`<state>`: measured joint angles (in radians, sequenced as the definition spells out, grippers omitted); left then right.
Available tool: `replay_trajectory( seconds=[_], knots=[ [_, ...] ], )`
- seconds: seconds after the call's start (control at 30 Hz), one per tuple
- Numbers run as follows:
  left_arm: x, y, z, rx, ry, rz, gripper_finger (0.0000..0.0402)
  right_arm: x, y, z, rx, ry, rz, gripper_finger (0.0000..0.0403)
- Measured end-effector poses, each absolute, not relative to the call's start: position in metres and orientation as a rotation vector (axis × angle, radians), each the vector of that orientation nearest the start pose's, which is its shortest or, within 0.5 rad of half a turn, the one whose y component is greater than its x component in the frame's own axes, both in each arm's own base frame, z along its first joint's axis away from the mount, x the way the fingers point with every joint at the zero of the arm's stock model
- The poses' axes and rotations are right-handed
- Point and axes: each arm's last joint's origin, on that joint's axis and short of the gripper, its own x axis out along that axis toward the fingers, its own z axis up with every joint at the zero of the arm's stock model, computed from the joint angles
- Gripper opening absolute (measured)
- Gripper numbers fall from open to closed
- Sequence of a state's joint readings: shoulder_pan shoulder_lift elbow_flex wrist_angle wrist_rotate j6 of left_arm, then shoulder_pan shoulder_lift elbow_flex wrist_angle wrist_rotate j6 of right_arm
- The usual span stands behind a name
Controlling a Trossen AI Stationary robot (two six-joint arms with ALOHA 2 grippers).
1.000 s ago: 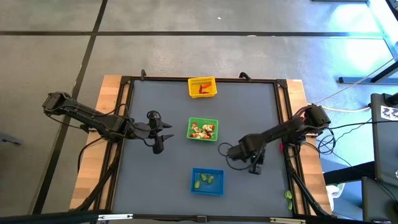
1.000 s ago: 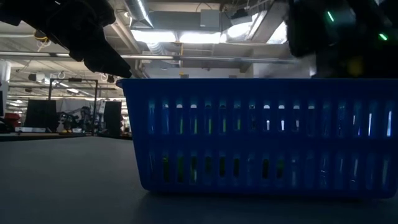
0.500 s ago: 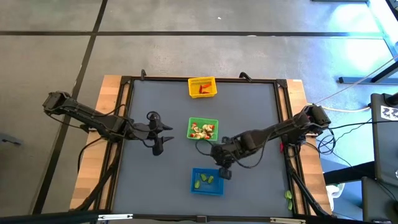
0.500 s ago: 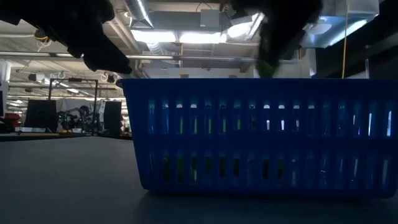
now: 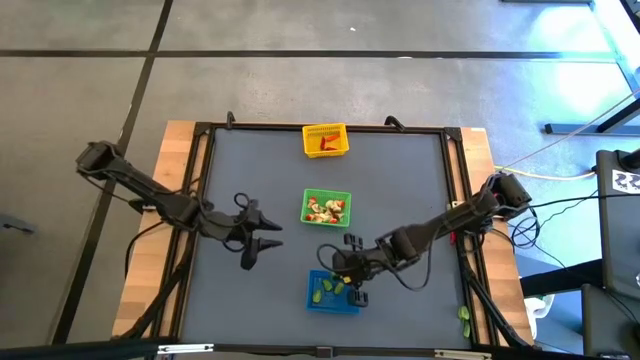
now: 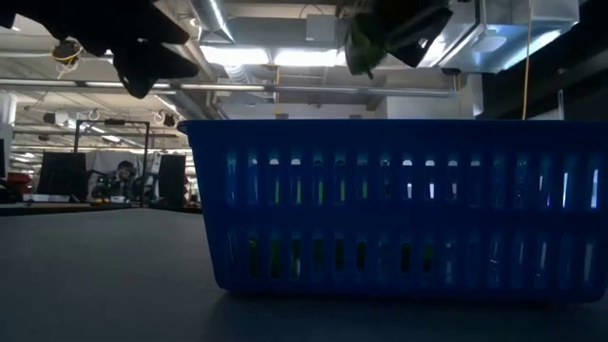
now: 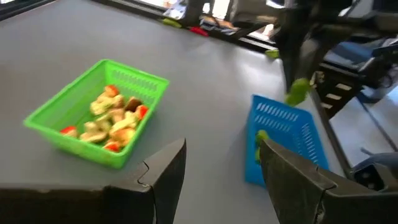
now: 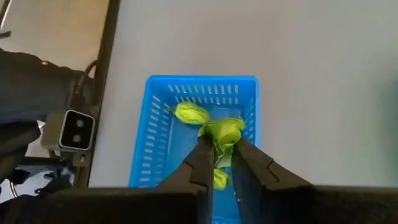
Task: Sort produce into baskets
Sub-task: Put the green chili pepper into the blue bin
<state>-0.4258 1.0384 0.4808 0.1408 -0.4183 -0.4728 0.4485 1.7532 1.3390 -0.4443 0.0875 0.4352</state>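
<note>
Two fingers of the right gripper (image 8: 219,163) are pinched nearly shut on a light green piece (image 8: 222,133), which they hold in the air above the blue basket (image 8: 158,134). In the high view this gripper (image 5: 352,281) sits over the basket's upper right part, at the near middle of the table (image 5: 400,170). In the low view the green piece (image 6: 362,46) hangs clear above the basket's rim (image 6: 399,124). Inside the blue basket lie a few more light green pieces (image 8: 191,113).

Just beyond it, at the table's middle, stands the green basket (image 5: 327,208), holding a mix of red, orange-red and cream or brownish pieces (image 7: 111,118). At the far edge sits the yellow basket (image 5: 325,140) with red pieces (image 5: 325,145) in it.

Left of the green basket, well apart from it, the left gripper (image 5: 262,235) hovers over bare table with its fingers (image 7: 166,177) spread wide and nothing between them.
</note>
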Motion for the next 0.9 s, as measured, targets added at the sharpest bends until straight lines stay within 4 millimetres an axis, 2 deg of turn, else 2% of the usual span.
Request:
replay_trajectory(
  seconds=[0.37,0.67,0.77,0.9],
  knots=[
    [0.208,-0.094,0.201,-0.285,0.382,0.034,0.0200,0.349,0.167,0.245,0.187,0.825,0.140,0.0037],
    [0.211,-0.098,0.193,-0.256,0.412,0.030,0.0200,0.359,0.181,0.199,0.228,0.949,0.122,0.0039],
    [0.211,-0.098,0.193,-0.255,0.410,0.029,0.0200,0.362,0.176,0.192,0.293,0.999,0.107,0.0054],
    [0.211,-0.098,0.194,-0.269,0.404,0.029,0.0200,0.361,0.174,0.191,0.340,1.034,0.090,0.0110]
  ],
)
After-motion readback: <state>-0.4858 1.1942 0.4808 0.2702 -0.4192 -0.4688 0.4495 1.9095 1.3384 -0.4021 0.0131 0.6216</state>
